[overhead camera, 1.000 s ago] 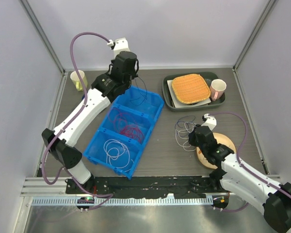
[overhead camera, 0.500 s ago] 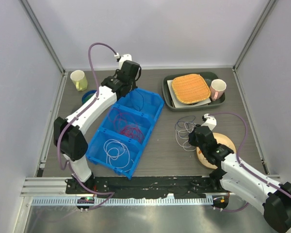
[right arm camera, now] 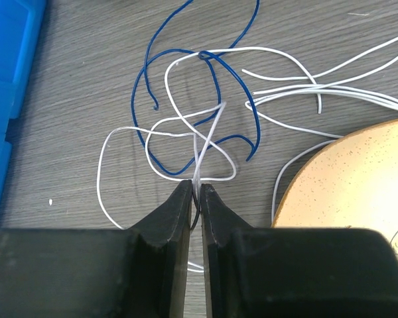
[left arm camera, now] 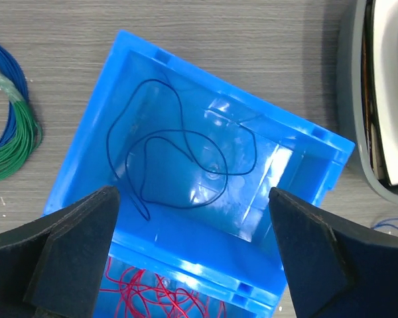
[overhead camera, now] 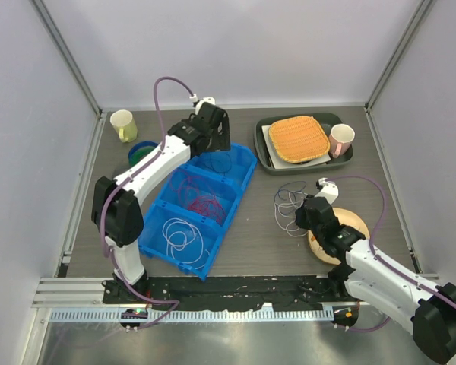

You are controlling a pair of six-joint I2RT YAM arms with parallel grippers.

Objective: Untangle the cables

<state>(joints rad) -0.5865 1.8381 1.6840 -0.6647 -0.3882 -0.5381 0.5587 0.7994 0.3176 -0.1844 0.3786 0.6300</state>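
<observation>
L open, R pinching!
L gripper (left arm camera: 192, 199) spread wide over dark cable (left arm camera: 186, 136) in bin (left arm camera: 305, 142); R gripper (right arm camera: 196, 189) clamps white cable (right arm camera: 209, 132).

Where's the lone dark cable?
Left wrist view: dark cable in the blue bin's far end compartment, table's left half, beside the red cables' one, under the open left claw.
</observation>
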